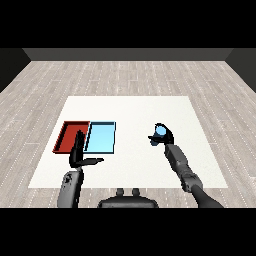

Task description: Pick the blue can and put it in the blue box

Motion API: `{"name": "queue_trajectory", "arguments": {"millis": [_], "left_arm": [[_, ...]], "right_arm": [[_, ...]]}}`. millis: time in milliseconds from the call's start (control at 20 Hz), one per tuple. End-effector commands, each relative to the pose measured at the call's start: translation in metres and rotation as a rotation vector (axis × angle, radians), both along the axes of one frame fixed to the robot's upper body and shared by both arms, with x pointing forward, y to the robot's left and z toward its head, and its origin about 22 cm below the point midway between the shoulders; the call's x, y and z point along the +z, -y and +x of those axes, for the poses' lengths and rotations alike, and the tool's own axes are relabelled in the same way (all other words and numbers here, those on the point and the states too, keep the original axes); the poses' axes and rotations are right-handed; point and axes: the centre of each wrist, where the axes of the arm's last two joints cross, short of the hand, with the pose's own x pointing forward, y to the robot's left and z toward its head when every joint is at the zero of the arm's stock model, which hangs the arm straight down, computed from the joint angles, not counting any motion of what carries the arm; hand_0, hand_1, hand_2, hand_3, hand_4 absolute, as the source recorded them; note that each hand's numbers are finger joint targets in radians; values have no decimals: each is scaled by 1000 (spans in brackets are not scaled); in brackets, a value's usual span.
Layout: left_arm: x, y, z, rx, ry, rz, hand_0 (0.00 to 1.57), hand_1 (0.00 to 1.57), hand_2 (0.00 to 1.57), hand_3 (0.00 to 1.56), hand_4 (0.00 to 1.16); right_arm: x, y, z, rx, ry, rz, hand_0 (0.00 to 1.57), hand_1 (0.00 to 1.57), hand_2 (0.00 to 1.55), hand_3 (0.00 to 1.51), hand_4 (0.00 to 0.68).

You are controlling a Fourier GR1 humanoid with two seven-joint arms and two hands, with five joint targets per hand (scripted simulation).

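Note:
The blue can [160,131] stands on the white table right of centre, with my right hand [164,139] curled round it; only its light blue top and part of its side show between the fingers. The light blue tray [101,137] lies flat at the left, well apart from the can. My left hand [78,152] hovers at the near edge of the two trays, fingers straight and pointing up, thumb stretched to the right, holding nothing.
A red tray [67,136] lies directly left of the light blue tray, edges touching. The white table [135,110] ends close in front of my body; grey wooden floor surrounds it.

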Motion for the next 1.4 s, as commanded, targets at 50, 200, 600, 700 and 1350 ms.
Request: {"name": "queue_trajectory", "arguments": {"millis": [50, 200, 600, 700, 1350], "left_arm": [[6, -13, -15, 16, 10, 25, 0, 0, 0, 0, 0], [-14, -7, -3, 1, -2, 4, 0, 0, 0, 0, 0], [-4, 13, -12, -39, -9, 15, 0, 0, 0, 0, 0], [-2, 13, 4, -39, -12, 12, 0, 0, 0, 0, 0], [14, 49, 19, -162, -27, -15, 0, 0, 0, 0, 0]], "right_arm": [[-4, -8, -2, -38, -34, -50, 1474, 1474, 1459, 1438, 554], [11, 6, 8, -16, 4, -35, 1462, 1462, 1451, 1427, 530], [30, -13, 15, -3, 151, -137, 1451, 1451, 1470, 1348, 477], [30, -32, 16, 12, 201, -147, 1449, 1449, 1471, 1358, 495], [80, -69, 17, 90, 294, -113, 1444, 1444, 1468, 1345, 556]]}}
